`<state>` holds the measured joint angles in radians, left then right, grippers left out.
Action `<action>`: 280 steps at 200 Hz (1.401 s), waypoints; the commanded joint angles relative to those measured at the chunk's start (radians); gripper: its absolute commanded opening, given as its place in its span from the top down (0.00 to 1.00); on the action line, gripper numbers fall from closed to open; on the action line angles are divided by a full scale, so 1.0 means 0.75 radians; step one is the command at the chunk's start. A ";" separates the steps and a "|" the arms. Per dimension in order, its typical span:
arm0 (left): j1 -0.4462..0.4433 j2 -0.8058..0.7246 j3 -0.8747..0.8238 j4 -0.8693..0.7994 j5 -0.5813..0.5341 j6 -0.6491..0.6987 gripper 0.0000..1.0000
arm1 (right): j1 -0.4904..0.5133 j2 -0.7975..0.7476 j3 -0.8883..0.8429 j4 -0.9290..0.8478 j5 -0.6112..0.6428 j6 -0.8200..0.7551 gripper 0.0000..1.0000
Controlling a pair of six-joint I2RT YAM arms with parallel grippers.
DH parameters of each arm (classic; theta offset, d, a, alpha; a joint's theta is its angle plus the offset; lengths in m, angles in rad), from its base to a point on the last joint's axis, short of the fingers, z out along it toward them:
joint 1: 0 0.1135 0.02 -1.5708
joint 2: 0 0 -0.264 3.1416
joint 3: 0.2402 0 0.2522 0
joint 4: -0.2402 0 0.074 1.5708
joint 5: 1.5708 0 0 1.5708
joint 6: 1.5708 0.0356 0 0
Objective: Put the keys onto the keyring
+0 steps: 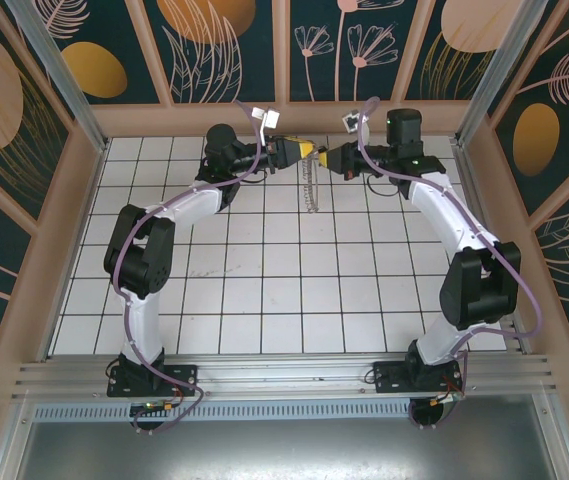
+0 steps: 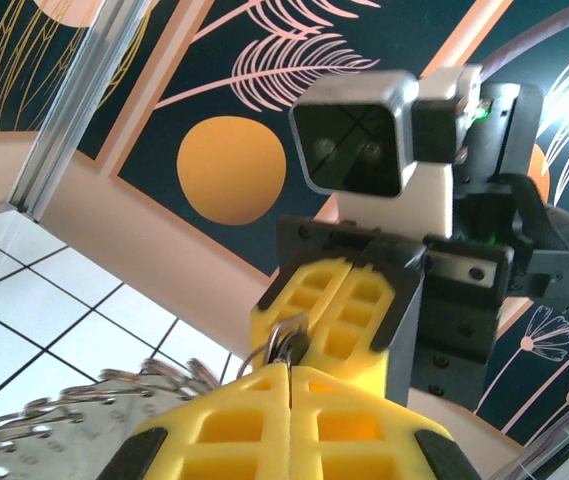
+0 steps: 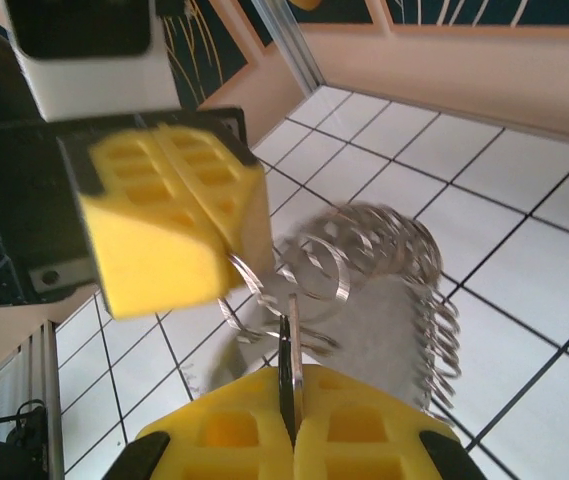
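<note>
White tiled table (image 1: 264, 290), dark leaf-print walls (image 1: 214, 40) behind. Your two arms reach to far edge, claws nose to nose above tiles.

Your left gripper (image 1: 309, 150) (image 3: 219, 235): yellow fingers pressed together, pinching wire end of keyring (image 1: 310, 188) (image 3: 414, 290). Rest of bumpy silvery loop hangs below it toward tiles.

Your right gripper (image 1: 332, 157) (image 3: 292, 395): fingers pressed together on thin dark sliver, the keys (image 3: 286, 355), edge-on in its wrist view, right at ring wire, just beside left fingertips. Whether key is threaded on wire: cannot tell.

Bright even light; blurred, soft-focus wrist-view foregrounds.
</note>
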<state>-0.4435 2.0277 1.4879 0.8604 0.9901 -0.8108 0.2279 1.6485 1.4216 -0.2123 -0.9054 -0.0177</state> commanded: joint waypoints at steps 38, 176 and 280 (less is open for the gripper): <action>-0.004 -0.071 0.012 0.058 0.023 0.018 1.00 | -0.002 -0.043 -0.086 0.078 -0.014 0.033 1.00; -0.004 -0.070 0.002 0.068 0.036 0.004 1.00 | -0.018 0.044 0.206 -0.085 0.007 -0.032 1.00; 0.021 -0.110 -0.035 -0.048 -0.101 0.056 0.62 | -0.025 0.101 0.262 -0.132 0.040 -0.059 1.00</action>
<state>-0.4442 2.0098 1.4784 0.8341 0.9535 -0.7933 0.2203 1.6936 1.5677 -0.3046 -0.8875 -0.0299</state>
